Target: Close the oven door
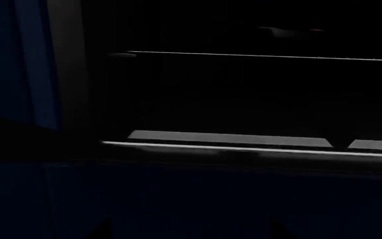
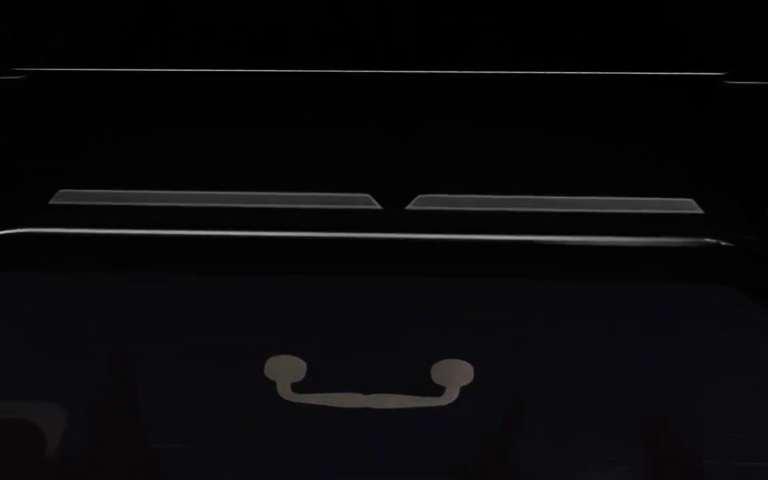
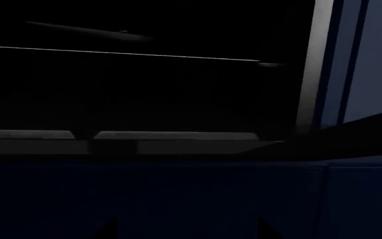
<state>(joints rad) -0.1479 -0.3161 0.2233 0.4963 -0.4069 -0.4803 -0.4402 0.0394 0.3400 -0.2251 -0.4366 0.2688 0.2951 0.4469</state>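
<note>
Super dark render, but the oven door (image 2: 357, 150) is folded down and the oven's dark inside fills the upper part of the head view with thin grey edge lines, right above a navy drawer front (image 2: 598, 340) with a white curved handle (image 2: 368, 385). I'd push flat and centred so it swings evenly. Neither gripper clearly shows, so I can't tell the jaws' state.

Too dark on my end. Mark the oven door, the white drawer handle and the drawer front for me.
oven door (image 2: 357, 140): head view, middle of the dark glass.
drawer handle (image 2: 368, 399): head view, middle of the curved bar.
drawer front (image 2: 598, 350): head view, bare navy panel beside the handle.
</note>
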